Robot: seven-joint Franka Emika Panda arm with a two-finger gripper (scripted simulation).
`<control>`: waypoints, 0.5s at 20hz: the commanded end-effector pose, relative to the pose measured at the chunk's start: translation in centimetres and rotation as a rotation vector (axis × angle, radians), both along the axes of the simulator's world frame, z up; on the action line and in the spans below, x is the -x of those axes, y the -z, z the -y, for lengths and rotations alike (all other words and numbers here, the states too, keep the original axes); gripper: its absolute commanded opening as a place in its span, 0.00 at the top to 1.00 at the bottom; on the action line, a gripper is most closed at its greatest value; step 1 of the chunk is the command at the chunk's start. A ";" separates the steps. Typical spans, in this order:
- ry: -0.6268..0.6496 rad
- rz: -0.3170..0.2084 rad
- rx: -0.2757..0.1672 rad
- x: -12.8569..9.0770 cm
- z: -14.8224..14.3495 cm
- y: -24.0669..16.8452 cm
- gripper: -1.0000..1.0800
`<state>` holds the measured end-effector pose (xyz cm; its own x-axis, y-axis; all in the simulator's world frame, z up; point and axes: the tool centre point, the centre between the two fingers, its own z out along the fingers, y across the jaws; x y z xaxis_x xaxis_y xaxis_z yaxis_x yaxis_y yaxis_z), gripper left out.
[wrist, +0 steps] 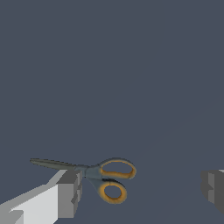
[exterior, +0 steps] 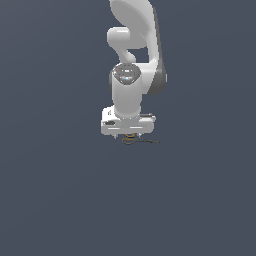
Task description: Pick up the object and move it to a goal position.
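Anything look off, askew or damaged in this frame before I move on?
Nothing stands out. The scissors lie flat and intact on the plain grey surface, blades closed. The hand is open around them, one finger beside the pivot, the other well clear of the loops.

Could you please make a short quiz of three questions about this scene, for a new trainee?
1. True or false: the gripper is shut on the scissors.
2. Which colour lines the finger loops? A) green B) orange C) white
3. In the exterior view, where do the scissors lie relative to the arm?

Key
1. False. The fingers stand wide apart and the scissors lie flat between them, near one finger.
2. B.
3. Directly below the gripper, with the blades pointing to the exterior view's right.
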<state>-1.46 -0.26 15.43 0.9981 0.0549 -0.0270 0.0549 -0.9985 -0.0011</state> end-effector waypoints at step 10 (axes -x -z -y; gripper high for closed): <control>-0.044 -0.019 0.003 0.3 0.0 0.4 0.04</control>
